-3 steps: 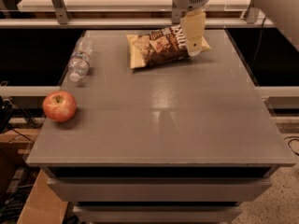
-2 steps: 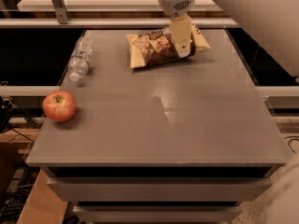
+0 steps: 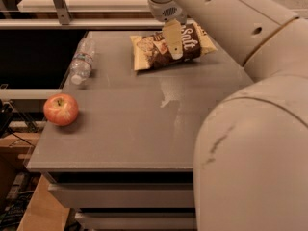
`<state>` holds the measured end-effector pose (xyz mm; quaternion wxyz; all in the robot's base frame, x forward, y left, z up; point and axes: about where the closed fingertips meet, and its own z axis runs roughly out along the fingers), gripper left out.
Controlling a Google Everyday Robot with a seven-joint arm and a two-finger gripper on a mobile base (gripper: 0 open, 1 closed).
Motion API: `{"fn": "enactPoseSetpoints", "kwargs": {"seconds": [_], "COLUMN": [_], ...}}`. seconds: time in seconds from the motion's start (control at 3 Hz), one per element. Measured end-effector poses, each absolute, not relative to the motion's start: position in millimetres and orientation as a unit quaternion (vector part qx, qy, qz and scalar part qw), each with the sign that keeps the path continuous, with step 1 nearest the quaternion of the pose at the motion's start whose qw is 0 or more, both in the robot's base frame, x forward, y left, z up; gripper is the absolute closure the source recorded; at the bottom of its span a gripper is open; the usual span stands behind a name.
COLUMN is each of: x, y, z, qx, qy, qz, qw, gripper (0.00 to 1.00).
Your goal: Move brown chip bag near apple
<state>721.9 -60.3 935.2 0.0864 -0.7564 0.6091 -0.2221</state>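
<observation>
The brown chip bag (image 3: pixel 195 41) lies flat at the far middle of the grey table (image 3: pixel 125 134), its white "Salt" lettering showing. My gripper (image 3: pixel 173 43) hangs down from the arm at the top and sits over the middle of the bag, hiding part of it. The red apple (image 3: pixel 60 109) stands near the table's left edge, well to the front and left of the bag.
A clear plastic water bottle (image 3: pixel 82 60) lies on its side at the far left of the table. My arm's large pale segments (image 3: pixel 250 153) fill the right foreground and hide the table's right side. A metal rail and another surface lie behind the table.
My gripper has shifted left, from the bag's right end to its middle. The arm has swung into the right foreground. The bag, apple and bottle have not moved.
</observation>
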Motion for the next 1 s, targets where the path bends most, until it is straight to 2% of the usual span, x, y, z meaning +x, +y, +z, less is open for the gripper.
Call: {"fn": "enactPoseSetpoints", "kwargs": {"seconds": [0.67,1.0], "x": [755,760], "y": [-81,-91], "z": [885,864], "qx": [-0.737,-0.732], "qy": [0.644,0.656], "qz": [-0.194,-0.177], "qw": [0.059,0.055], "gripper": [0.00,0.16]}}
